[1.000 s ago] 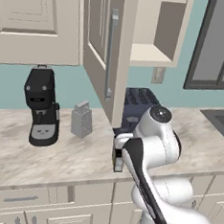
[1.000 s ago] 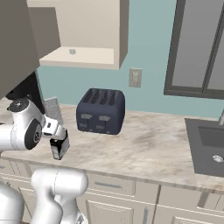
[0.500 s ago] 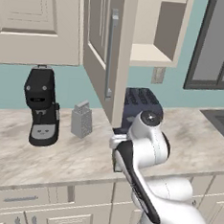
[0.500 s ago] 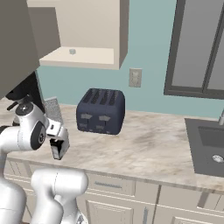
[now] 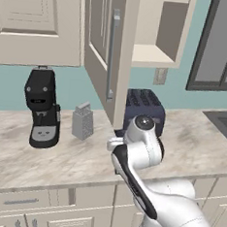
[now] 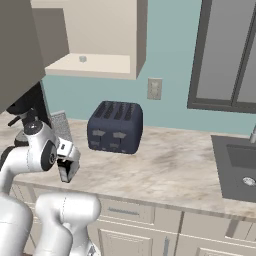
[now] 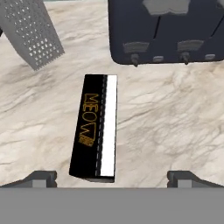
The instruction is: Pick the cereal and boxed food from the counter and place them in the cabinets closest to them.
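Note:
A black-and-white box [image 7: 95, 131] with orange lettering lies flat on the marbled counter [image 7: 175, 122], just in front of a dark toaster [image 7: 168, 30]. My gripper [image 7: 116, 177] hovers over the box's near end, open, with a finger tip on either side and nothing held. From the right base view the gripper [image 6: 67, 169] hangs low over the counter [image 6: 175, 160] near its front edge. Above, a cream wall cabinet stands open, its door [image 5: 108, 56] swung out and a small grey item on its pale shelf [image 5: 151, 53].
A grey box grater [image 5: 83, 121] and a black coffee machine [image 5: 42, 108] stand left of the arm. The toaster [image 6: 115, 126] sits against the wall. A sink [image 6: 239, 167] lies at the far right. The open cabinet door hangs above the arm.
The arm's elbow has shifted slightly left and forward. The gripper has stayed almost in place, low over the counter.

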You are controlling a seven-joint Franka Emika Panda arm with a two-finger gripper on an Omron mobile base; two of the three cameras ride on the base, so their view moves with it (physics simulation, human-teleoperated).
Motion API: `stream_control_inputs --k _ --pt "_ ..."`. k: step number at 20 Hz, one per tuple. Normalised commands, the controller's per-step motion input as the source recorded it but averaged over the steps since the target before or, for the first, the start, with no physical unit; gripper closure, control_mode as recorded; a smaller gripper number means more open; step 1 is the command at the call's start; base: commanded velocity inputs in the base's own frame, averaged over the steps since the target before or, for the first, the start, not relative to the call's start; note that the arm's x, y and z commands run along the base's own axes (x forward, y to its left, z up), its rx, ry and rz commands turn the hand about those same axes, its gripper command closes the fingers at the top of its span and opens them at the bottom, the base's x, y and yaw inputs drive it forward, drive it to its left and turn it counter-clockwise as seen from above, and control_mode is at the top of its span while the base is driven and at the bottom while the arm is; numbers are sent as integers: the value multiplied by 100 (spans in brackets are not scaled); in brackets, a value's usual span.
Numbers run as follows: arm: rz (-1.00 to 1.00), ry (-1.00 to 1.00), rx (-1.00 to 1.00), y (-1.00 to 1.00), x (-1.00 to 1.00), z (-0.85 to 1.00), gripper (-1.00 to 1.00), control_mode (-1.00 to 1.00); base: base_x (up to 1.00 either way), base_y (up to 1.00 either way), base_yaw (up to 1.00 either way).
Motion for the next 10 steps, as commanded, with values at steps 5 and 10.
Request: stream_control_inputs --k 5,10 --pt "-1 1 0 3 18 -21 -100 -100 0 0 0" --pt "-1 1 0 3 15 -23 -100 -100 0 0 0"
